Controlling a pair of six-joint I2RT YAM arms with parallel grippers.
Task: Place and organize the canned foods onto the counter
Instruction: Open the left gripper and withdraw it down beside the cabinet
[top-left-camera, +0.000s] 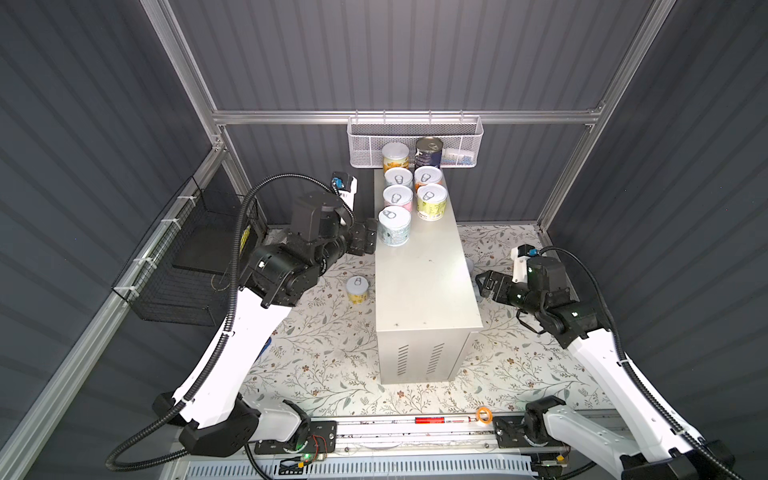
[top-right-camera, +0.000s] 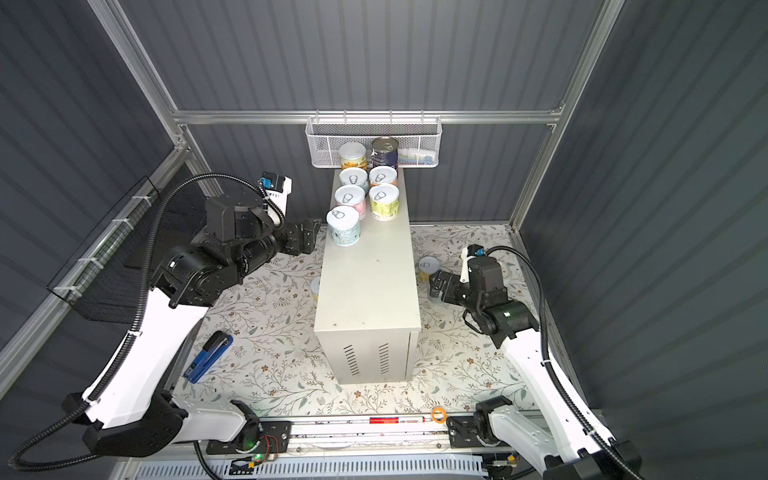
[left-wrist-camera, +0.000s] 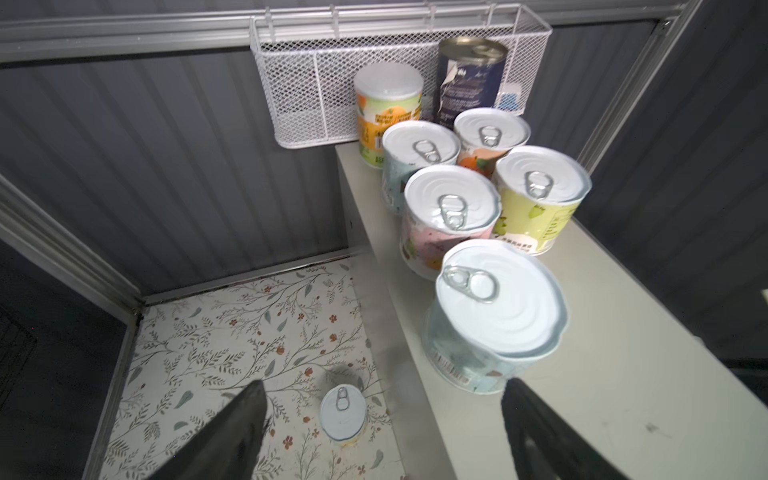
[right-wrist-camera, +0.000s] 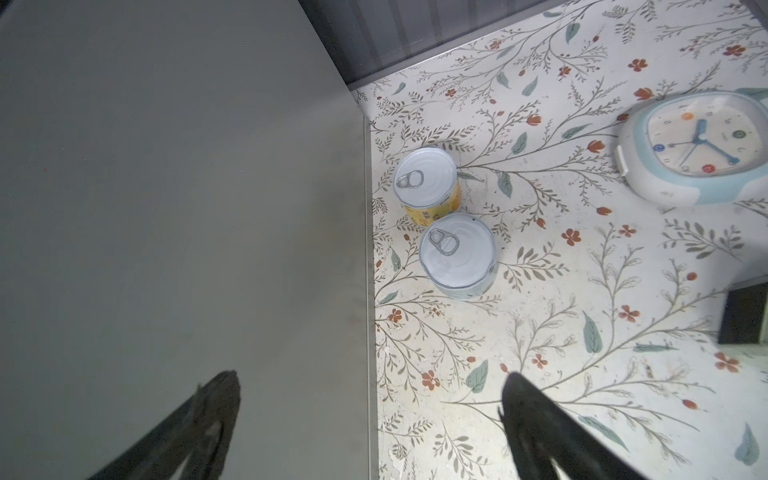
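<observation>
The task is judged to be well over half done; seven cans stand upright at the far end of the counter (top-left-camera: 424, 286), set in two columns: an orange-labelled can (top-left-camera: 395, 157) and the navy can (top-left-camera: 428, 153) at the back, in front of the white mesh basket (top-left-camera: 365, 137), two pairs packed close in front of them, and one pale blue can (top-left-camera: 394, 227) at the front of the left column, with no partner beside it; the nearer half of the counter top is bare; three cans are counted on the floral table (top-left-camera: 324, 357), not yet placed: a yellow-labelled can (top-left-camera: 357, 289) just beside the counter's left wall, and, in the right wrist view, a second yellow can (right-wrist-camera: 428, 185) and a pale can (right-wrist-camera: 457, 255), touching or nearly so, near the right wall; the left gripper (top-left-camera: 371, 237) is held at counter height just beside the pale blue can, its jaws spread with nothing between them; the right gripper (top-left-camera: 481, 286) is held beside the right wall, pointed toward the pair, jaws wide apart and empty; what is left is judged to be three pick-ups, beginning with the open spot in the right column.
</observation>
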